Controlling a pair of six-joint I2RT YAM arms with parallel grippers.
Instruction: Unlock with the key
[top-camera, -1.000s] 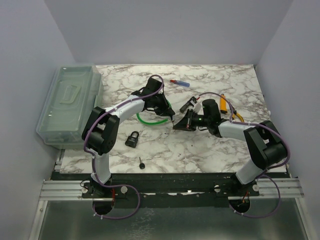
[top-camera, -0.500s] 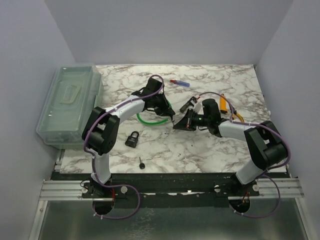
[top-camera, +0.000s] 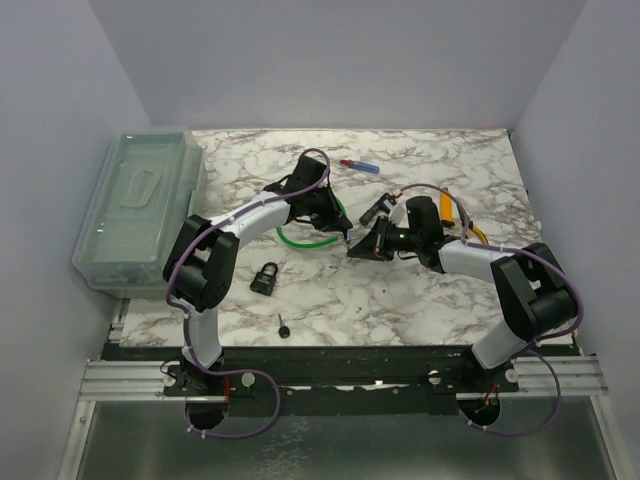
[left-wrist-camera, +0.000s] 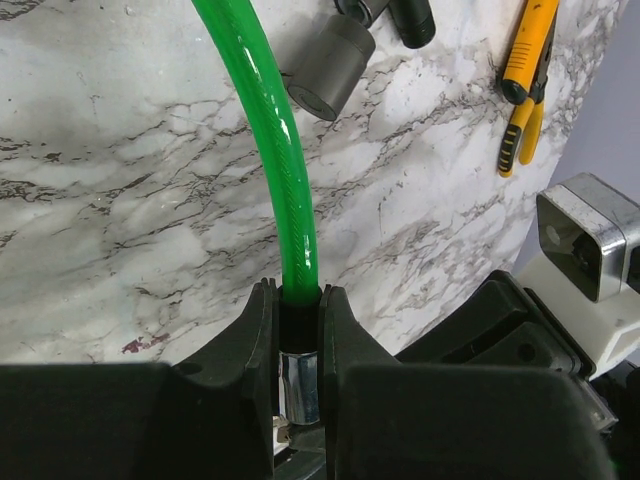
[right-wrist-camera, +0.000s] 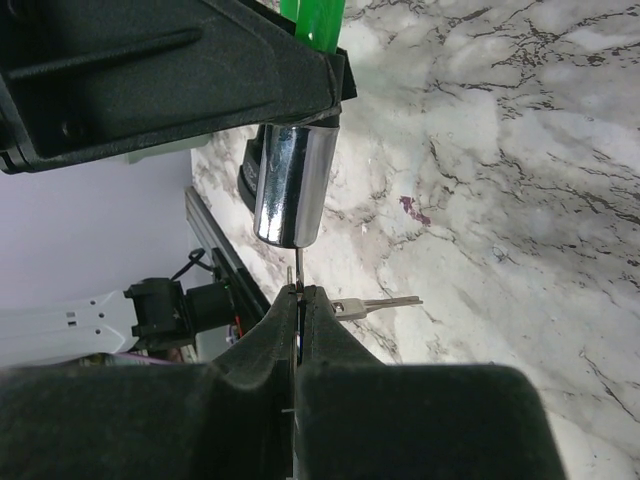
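Observation:
A green cable lock (top-camera: 300, 241) lies in a loop at the table's middle. My left gripper (top-camera: 343, 231) is shut on its end, with the black collar and chrome lock cylinder (left-wrist-camera: 299, 385) between the fingers (left-wrist-camera: 298, 300). My right gripper (top-camera: 359, 247) is tip to tip with it and is shut on a key. In the right wrist view the thin key blade (right-wrist-camera: 297, 272) sticks up from the gripper (right-wrist-camera: 299, 295) and its tip meets the end face of the chrome cylinder (right-wrist-camera: 293, 190). A spare key (right-wrist-camera: 380, 303) on the same ring sticks out sideways.
A black padlock (top-camera: 265, 277) and a small dark key (top-camera: 284, 327) lie near the left front. A clear plastic box (top-camera: 140, 205) stands at the left edge. Yellow pliers (top-camera: 447, 208) lie right, a red-blue tool (top-camera: 360, 166) at the back, and a dark cylinder (left-wrist-camera: 325, 65) beside the cable.
Almost nothing: both grippers have edged slightly to the right together. Both stay shut.

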